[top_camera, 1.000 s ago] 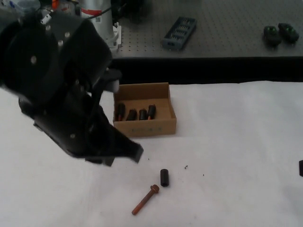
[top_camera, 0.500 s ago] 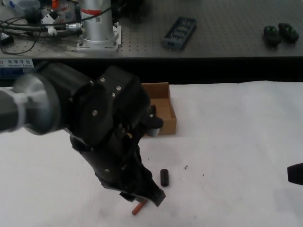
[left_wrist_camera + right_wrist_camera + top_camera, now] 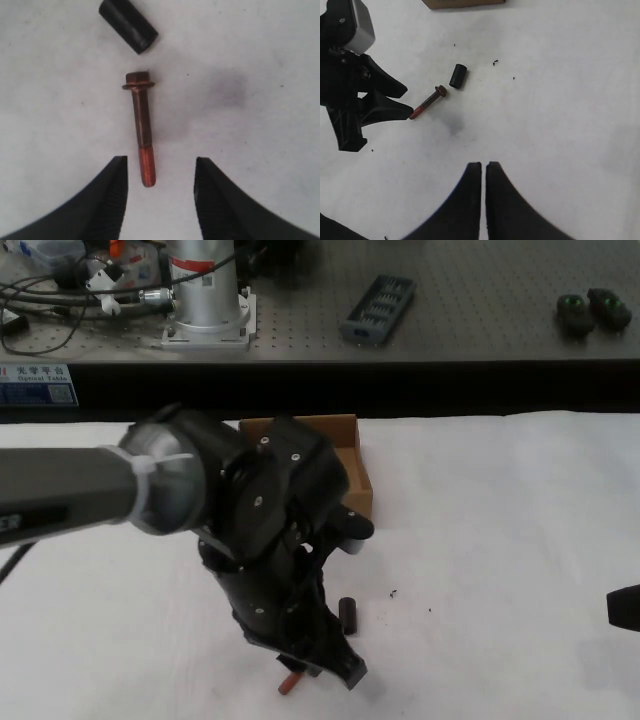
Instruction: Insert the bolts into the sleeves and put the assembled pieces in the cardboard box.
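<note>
The left gripper (image 3: pixel 160 167) hangs low over the white cloth (image 3: pixel 500 540) with its fingers spread and empty. The threaded, redder end of the bolt (image 3: pixel 141 125) lies in the gap between them, touching neither. That reads as a line-up for a pinch across the shank, leaving the threaded end free to go into the sleeve. In the high view this arm takes up the centre and lower centre of the frame. Its wrist is turned downward, and the bolt (image 3: pixel 290 683) peeps out at the bottom edge just under the fingers. The sleeve (image 3: pixel 347 614) lies on its side just right of and above that spot. It sits close to the bolt's flanged head but apart from it, with its bore at an angle to the shank rather than in line. The right gripper (image 3: pixel 483 167) is pressed closed on nothing and is held well back from the parts, probably to keep out of the left arm's way. The cardboard box (image 3: pixel 350 455) sits in the upper centre behind the left arm, which hides most of its inside, so its contents cannot be told. Counted on the cloth are one loose bolt, one loose sleeve and one box.
</note>
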Tool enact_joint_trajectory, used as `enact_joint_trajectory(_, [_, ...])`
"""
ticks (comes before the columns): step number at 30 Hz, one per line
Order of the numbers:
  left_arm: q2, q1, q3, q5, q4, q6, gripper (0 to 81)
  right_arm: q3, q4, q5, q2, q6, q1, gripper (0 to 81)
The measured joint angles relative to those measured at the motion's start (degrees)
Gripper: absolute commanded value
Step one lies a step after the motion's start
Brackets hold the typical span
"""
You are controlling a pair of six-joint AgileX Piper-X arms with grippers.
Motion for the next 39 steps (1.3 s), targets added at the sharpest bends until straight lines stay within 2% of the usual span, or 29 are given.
enact_joint_trajectory(16, [9.63, -0.06, -4.41, -2.27, -1.46, 5.48, 30.4, 0.0, 0.0, 0.0, 0.0, 0.0, 0.0, 3.8])
enact_joint_trajectory(19, [9.94, -0.06, -4.62, -2.62, -1.56, 5.6, 21.4, 0.0, 0.0, 0.0, 0.0, 0.0, 0.0, 3.8])
enact_joint_trajectory(23, [10.23, -0.06, -5.05, -2.61, -1.68, 5.67, 2.2, 0.0, 0.0, 0.0, 0.0, 0.0, 0.0, 3.8])
enact_joint_trajectory(24, [10.21, -0.06, -5.2, -2.61, -1.68, 5.67, 0.6, 0.0, 0.0, 0.0, 0.0, 0.0, 0.0, 3.8])
enact_joint_trajectory(33, [9.25, -0.06, -7.26, -2.91, -2.07, 4.93, 0.6, 0.0, 0.0, 0.0, 0.18, 0.0, 0.0, 3.8])
enact_joint_trajectory(39, [1.81, 1.39, -7.21, -3.12, -4.56, -4.41, 0.6, 0.0, 0.0, -0.14, 3.81, 0.0, 0.0, 3.8])
